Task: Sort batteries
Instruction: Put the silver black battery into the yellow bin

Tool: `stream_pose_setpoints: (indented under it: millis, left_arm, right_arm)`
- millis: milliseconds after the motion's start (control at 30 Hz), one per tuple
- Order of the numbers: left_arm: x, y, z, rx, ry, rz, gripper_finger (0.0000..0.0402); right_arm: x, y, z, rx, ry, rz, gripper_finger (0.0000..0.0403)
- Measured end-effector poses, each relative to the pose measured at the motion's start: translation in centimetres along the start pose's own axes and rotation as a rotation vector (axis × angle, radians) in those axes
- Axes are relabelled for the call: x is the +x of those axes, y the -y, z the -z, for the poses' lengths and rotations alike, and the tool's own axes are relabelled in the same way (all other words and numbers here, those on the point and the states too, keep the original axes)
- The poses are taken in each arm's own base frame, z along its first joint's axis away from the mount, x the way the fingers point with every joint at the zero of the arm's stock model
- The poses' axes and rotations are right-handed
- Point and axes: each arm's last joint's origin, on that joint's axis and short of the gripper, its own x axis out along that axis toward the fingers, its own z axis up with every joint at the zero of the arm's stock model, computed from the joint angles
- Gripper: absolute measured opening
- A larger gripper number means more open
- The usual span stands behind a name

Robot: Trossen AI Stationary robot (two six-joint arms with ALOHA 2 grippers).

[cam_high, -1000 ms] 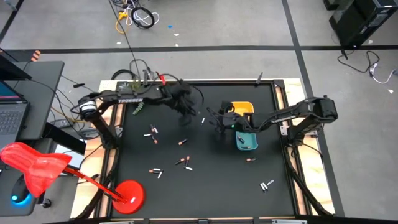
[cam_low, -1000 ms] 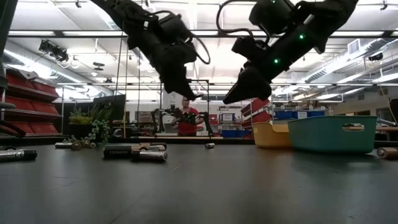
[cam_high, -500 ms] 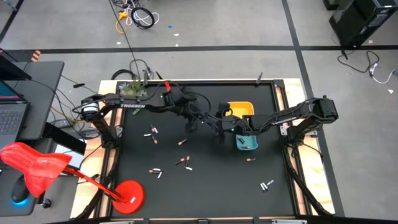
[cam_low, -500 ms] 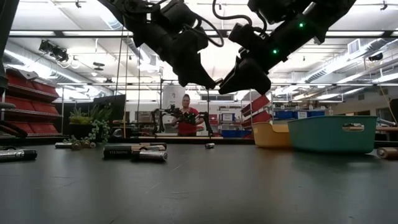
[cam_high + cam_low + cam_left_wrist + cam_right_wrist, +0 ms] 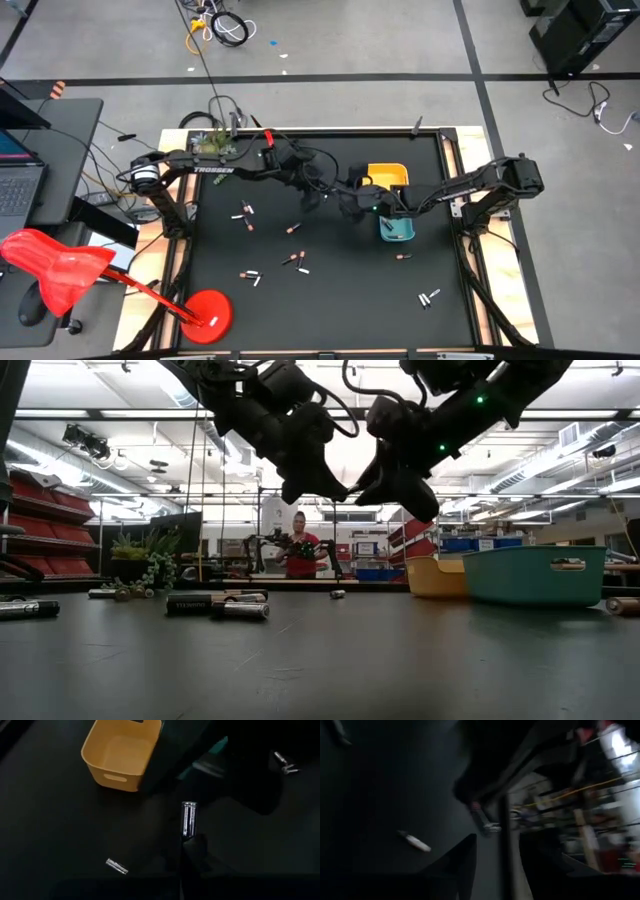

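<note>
Two dark arms met above the middle of the black table. The left hand reached in from the left and was clamped shut on a silver battery, which stuck out from its fingertips in the left wrist view. The right hand came in from the right and hung just beside it, its fingers parted; in the low view the two hands seemed almost to touch, though whether the right one had contact with the battery could not be made out.

Several other batteries lay scattered on the table: a pair on the left, one near the middle, a small group nearer the front, two at the front left, one below the trays and a pair at the near right. Just right of the hands stood a yellow tray, and touching its near side a teal tray, both open. A red lamp with a round base stood on the table's near left corner. Beyond the table, in the low view, a person in a red top stood far back in the room.
</note>
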Motion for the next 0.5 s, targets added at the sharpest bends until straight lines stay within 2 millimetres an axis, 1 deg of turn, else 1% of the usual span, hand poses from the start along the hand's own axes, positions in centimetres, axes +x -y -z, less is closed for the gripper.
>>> stream_pose_setpoints:
  millis: [267,400,500]
  left_arm:
    - [0.0,0.1,-0.5,-0.056,0.049,0.037,0.0000]
    - [-0.1,0.1,-0.6,-0.075,0.051,0.043,0.0000]
    - [-0.1,0.1,-0.6,-0.081,0.054,0.044,0.0000]
  right_arm:
    - [-0.8,-0.7,-0.8,-0.350,0.013,0.020,0.0157]
    - [-1.3,-0.8,-1.6,-0.428,0.032,0.070,0.0152]
    - [-1.4,-0.8,-1.8,-0.467,0.042,0.078,0.0148]
